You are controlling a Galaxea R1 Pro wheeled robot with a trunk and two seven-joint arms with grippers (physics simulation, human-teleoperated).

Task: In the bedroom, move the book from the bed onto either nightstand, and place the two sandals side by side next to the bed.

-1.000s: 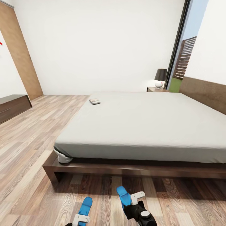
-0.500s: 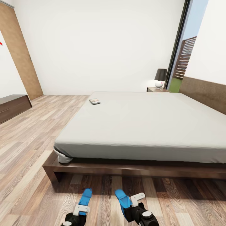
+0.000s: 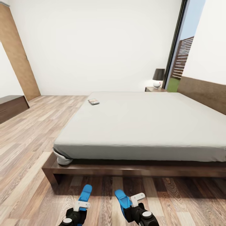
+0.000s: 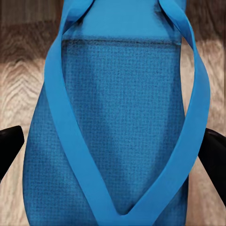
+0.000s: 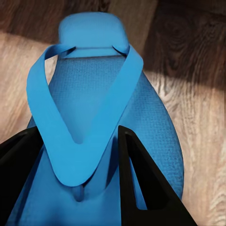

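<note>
Black, bulky wrist housings on both arms, each tipped with a white angular bracket: left gripper (image 3: pixel 81 209), right gripper (image 3: pixel 131 204). Round silver-white cap on top of each wrist. Matte black, wedge-shaped fingers (image 5: pixel 141 188), flat-sided with sharp edges.

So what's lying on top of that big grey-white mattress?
Just a small thin book with a pale cover, near the far left corner of the grey-white mattress. Its title is too small to read.

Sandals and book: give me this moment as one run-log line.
left gripper: holds left sandal | right gripper: holds right sandal | both by bed side | book: on mattress
</note>
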